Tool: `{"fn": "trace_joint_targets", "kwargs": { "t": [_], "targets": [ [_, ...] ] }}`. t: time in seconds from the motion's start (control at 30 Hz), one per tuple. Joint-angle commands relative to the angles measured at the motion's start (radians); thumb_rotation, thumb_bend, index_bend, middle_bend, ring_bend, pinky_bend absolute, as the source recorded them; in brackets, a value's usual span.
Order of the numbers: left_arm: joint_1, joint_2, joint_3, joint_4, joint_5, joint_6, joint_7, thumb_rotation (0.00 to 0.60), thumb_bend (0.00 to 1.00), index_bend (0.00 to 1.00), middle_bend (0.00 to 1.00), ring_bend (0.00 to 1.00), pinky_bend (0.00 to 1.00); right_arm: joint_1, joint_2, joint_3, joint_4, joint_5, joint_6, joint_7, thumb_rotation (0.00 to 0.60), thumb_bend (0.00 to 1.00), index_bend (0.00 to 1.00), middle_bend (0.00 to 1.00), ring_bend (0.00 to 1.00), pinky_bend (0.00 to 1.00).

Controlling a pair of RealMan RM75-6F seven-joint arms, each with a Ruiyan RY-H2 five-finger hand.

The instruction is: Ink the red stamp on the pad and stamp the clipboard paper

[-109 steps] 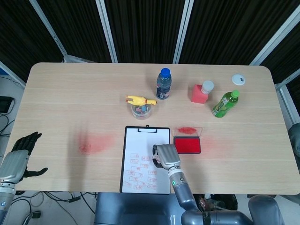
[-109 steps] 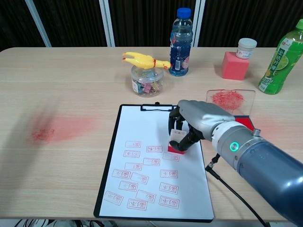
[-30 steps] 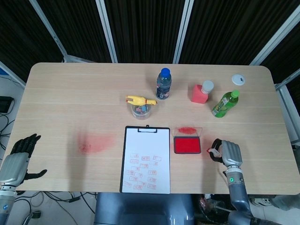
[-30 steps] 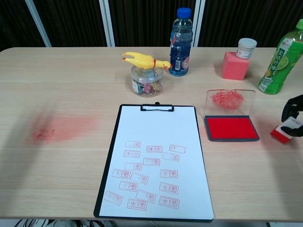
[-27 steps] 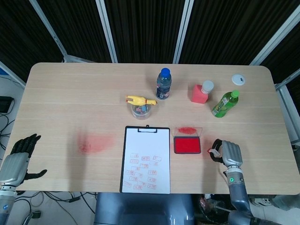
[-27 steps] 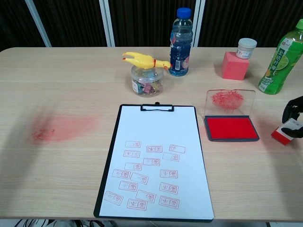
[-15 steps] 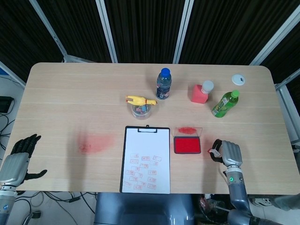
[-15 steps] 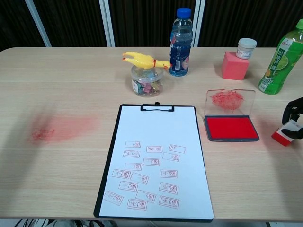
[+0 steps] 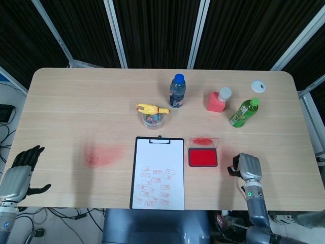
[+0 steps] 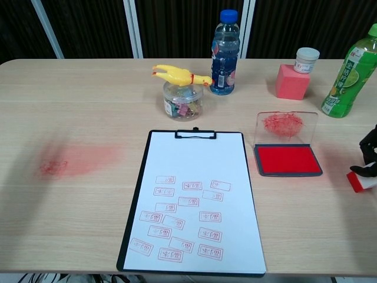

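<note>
Light wood table (image 9: pixel 76 101), red ink smear (image 9: pixel 104 154), dark slatted wall (image 9: pixel 152 30) behind

Right hand (image 9: pixel 247 167) sits just right of the ink pad (image 9: pixel 202 157), fingers curled on the red stamp (image 10: pixel 360 182) — left hand (image 9: pixel 18 174) hangs far left, fingers spread.

Bare worktop (image 9: pixel 76 112) runs wide on the left and along the front right of the clipboard (image 9: pixel 158 173). The open ink pad (image 10: pixel 288 159), its lid upright behind it, sits just beside the clipboard's right edge. Behind stand a clip jar with a rubber chicken (image 10: pixel 183 91), a water bottle (image 10: pixel 224 52), a pink block (image 10: pixel 293 81) and a green bottle (image 10: pixel 350 73), with gaps between them.
</note>
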Motion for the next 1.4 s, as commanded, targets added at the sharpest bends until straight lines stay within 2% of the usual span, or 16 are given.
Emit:
{"fn": "trace_joint_targets", "kwargs": {
  "t": [0.03, 0.27, 0.43, 0.63, 0.83, 1.0, 1.2, 1.4],
  "targets": [
    [0.0, 0.0, 0.0, 0.0, 0.0, 0.0, 0.0, 0.6, 0.06, 0.0, 0.0, 0.0, 0.0, 0.001, 0.0, 0.001, -0.002, 0.002, -0.001, -0.003, 0.6, 0.36, 0.88, 0.64, 0.7, 0.88],
    [0.0, 0.0, 0.0, 0.001, 0.002, 0.001, 0.0, 0.6, 0.06, 0.0, 0.0, 0.0, 0.0, 0.002, 0.0, 0.002, -0.008, 0.0, 0.001, -0.007, 0.6, 0.36, 0.86, 0.63, 0.69, 0.88],
    [0.001, 0.0, 0.0, 0.001, 0.001, 0.001, -0.003, 0.6, 0.06, 0.0, 0.0, 0.0, 0.0, 0.006, -0.002, 0.003, -0.011, 0.009, -0.001, -0.021, 0.6, 0.36, 0.81, 0.6, 0.68, 0.88],
    [0.001, 0.001, -0.001, 0.001, 0.002, 0.0, -0.003, 0.6, 0.06, 0.0, 0.0, 0.0, 0.0, 0.009, 0.001, 0.002, -0.02, 0.013, -0.001, -0.034, 0.6, 0.33, 0.65, 0.47, 0.68, 0.88],
    [0.001, 0.001, -0.001, 0.001, 0.003, 0.001, -0.003, 0.6, 0.06, 0.0, 0.0, 0.0, 0.0, 0.011, 0.006, 0.0, -0.026, 0.016, -0.002, -0.042, 0.6, 0.25, 0.5, 0.34, 0.68, 0.88],
    [0.001, 0.001, -0.001, 0.001, 0.003, 0.001, -0.003, 0.6, 0.06, 0.0, 0.0, 0.0, 0.0, 0.011, 0.01, 0.0, -0.032, 0.018, 0.0, -0.045, 0.6, 0.19, 0.34, 0.23, 0.68, 0.88],
    [0.001, 0.001, -0.001, 0.001, 0.003, 0.001, -0.003, 0.6, 0.06, 0.0, 0.0, 0.0, 0.0, 0.007, 0.029, -0.008, -0.072, -0.001, 0.01, -0.048, 0.6, 0.14, 0.22, 0.18, 0.67, 0.88],
    [0.002, 0.002, -0.001, 0.002, 0.006, 0.003, -0.006, 0.6, 0.06, 0.0, 0.0, 0.0, 0.0, -0.01, 0.094, -0.042, -0.18, -0.103, 0.076, -0.079, 0.6, 0.11, 0.13, 0.12, 0.61, 0.85]
  ]
}}
